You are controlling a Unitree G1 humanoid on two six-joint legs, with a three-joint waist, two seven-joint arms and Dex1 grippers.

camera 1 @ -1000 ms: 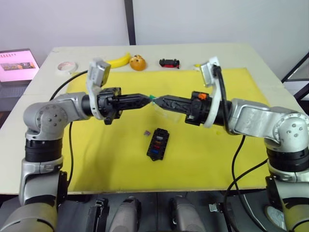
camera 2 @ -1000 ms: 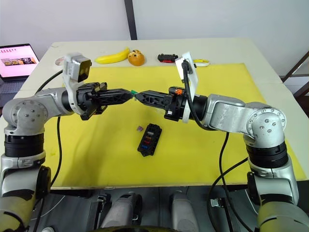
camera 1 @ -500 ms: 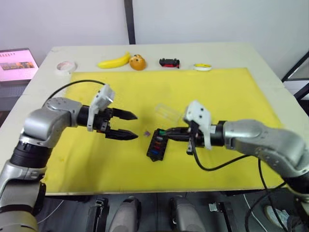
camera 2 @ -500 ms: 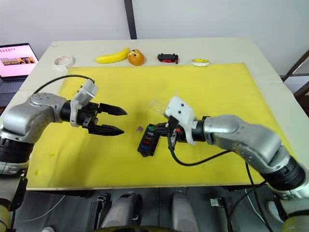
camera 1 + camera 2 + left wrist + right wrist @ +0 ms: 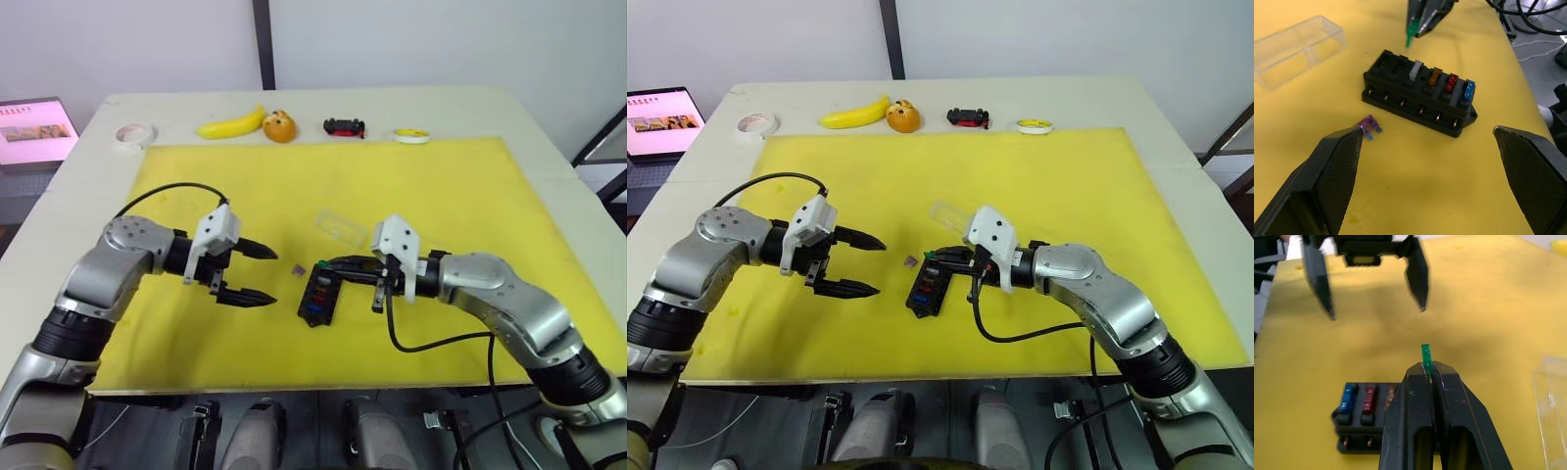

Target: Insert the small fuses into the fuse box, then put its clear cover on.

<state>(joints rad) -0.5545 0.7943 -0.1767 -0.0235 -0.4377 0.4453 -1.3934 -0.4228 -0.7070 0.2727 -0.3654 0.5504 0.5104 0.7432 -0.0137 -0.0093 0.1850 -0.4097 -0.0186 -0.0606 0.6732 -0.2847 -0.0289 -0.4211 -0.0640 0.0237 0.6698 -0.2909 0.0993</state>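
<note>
Handoff done: arms have separated. Right gripper [image 5: 1426, 366] now pinches green fuse [image 5: 1425, 354] above fuse box [image 5: 1418, 94] on the yellow mat. Left gripper [image 5: 257, 273], fingers spread, has dropped beside purple fuse [image 5: 1370, 125]. Insertion is next; clear cover [image 5: 1297, 50] waits nearby.

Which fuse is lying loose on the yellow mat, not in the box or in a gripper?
The purple fuse, lying beside the black fuse box. The green fuse is pinched in the right gripper; the others sit in slots.
</note>
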